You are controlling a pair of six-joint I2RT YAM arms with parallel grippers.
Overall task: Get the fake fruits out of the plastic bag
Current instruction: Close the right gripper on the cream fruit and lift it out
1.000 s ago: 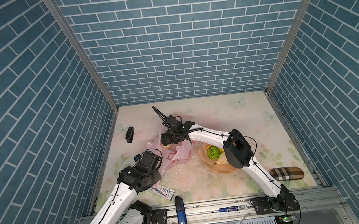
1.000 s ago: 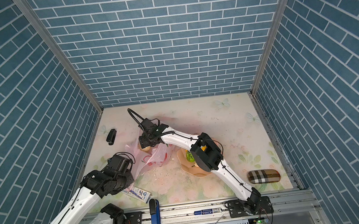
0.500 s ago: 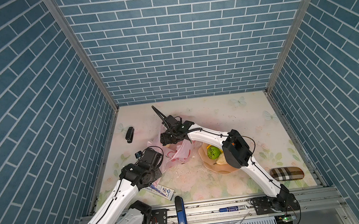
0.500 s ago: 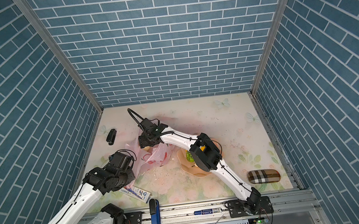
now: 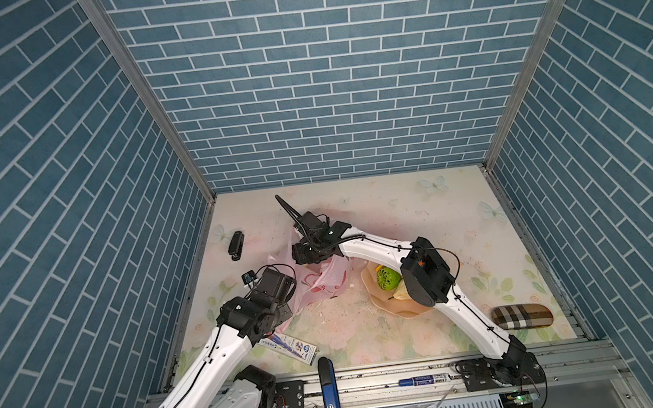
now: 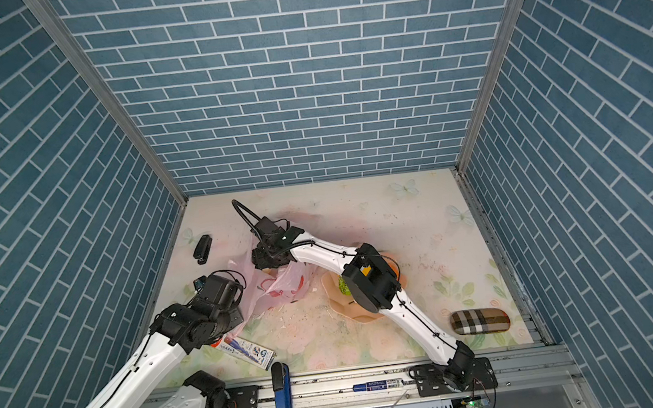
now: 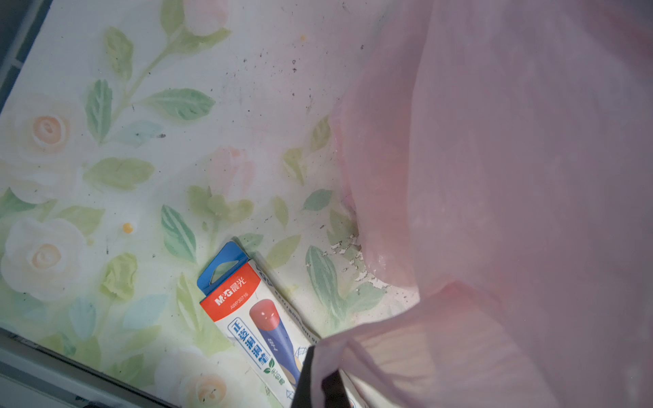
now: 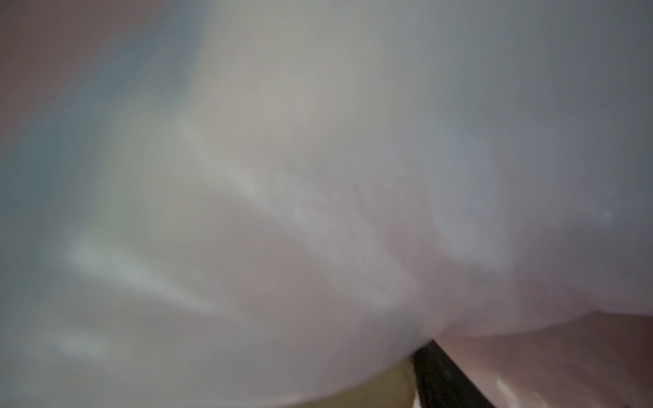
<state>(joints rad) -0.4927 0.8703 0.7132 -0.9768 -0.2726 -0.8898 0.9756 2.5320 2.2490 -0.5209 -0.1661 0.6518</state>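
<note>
Pink translucent plastic bag [image 5: 327, 282] lies on desk [image 5: 422, 211] beside peach scalloped plate [image 5: 395, 311] holding green ball fruit [image 5: 387, 278]; left fingers [image 7: 303, 381] clamped on bag film, right fingers [image 8: 445, 385] inside, width can't tell. You hold mouth taut, grab fruit not film.

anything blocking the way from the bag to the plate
Nothing loose lies on the table between the plastic bag and the plate, only small flecks. The right arm's elbow hangs over the plate, covering part of it beside the green ball.

Blurred pink plastic bag [image 8: 353, 229] throughout
</note>
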